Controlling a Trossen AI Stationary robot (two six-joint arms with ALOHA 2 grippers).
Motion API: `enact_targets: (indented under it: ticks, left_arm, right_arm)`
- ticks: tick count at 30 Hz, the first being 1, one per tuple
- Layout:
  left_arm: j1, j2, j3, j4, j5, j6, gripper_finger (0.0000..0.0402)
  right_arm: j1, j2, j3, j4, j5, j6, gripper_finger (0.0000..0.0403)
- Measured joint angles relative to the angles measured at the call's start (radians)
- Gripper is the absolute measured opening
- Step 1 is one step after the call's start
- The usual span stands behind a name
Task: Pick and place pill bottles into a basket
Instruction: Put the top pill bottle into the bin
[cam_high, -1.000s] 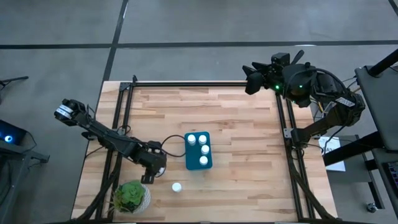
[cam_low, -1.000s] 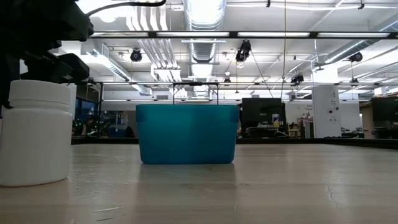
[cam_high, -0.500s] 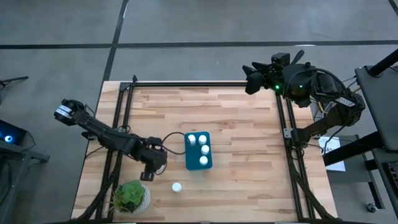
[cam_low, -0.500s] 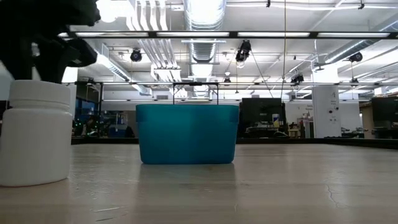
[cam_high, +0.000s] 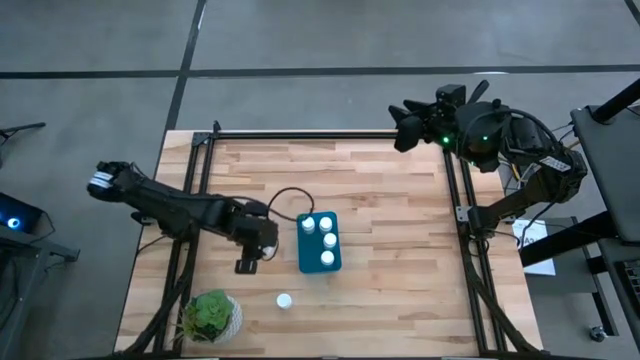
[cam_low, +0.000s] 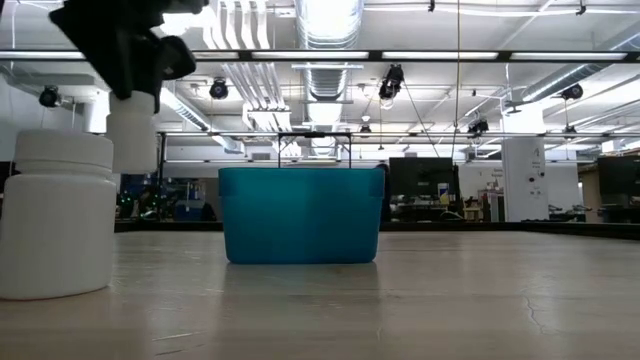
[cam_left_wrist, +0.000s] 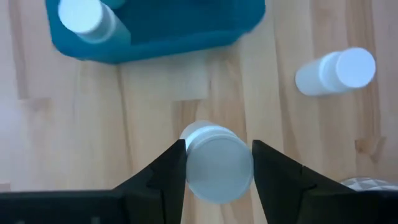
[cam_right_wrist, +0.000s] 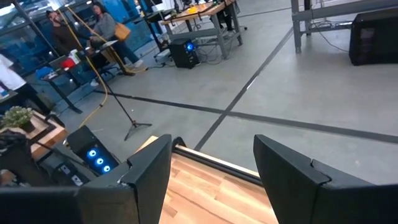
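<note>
Pill bottle (cam_left_wrist: 216, 163), likely light, rigid and slick, is riding clamped by its sides in left gripper (cam_left_wrist: 216, 165); right gripper (cam_right_wrist: 211, 174) is idling agape.

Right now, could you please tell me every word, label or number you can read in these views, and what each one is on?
None can be read.
Bottle in the left hand: plain white cap, no print showing.
Bottle on the table: blank white side.
Basket: plain teal wall, no mark.
Room behind: any signs are too small to read.
</note>
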Motion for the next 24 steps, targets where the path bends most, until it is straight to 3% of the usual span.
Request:
enact_targets:
  ticks: [24]
  left_arm:
    - [0.144, 0.312, 0.376, -0.069, 0.083, 0.221, 0.014]
  right_arm:
    - [0.0, 0.0, 0.0, 0.005, -0.032, -0.001, 0.0219]
